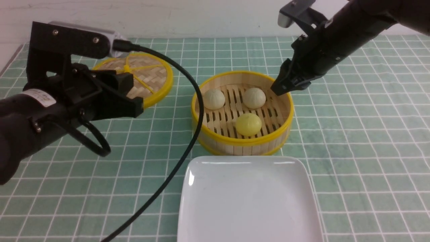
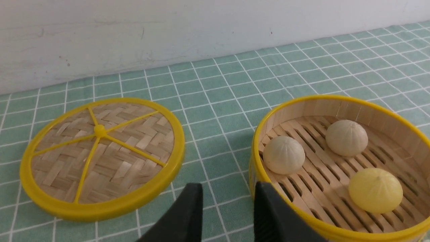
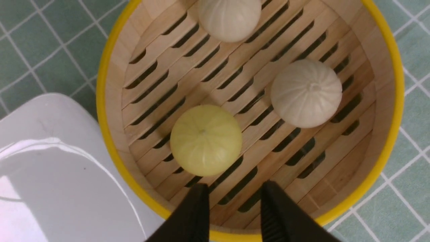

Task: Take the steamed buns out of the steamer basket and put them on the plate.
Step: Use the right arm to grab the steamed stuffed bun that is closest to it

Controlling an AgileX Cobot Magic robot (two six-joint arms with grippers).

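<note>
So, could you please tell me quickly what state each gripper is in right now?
Left gripper: open, holding nothing.
Right gripper: open, holding nothing, poised over the steamer basket.

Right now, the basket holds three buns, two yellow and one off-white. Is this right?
No. The steamer basket holds three buns, but they are one yellow bun and two off-white buns; the front view shows it.
</note>
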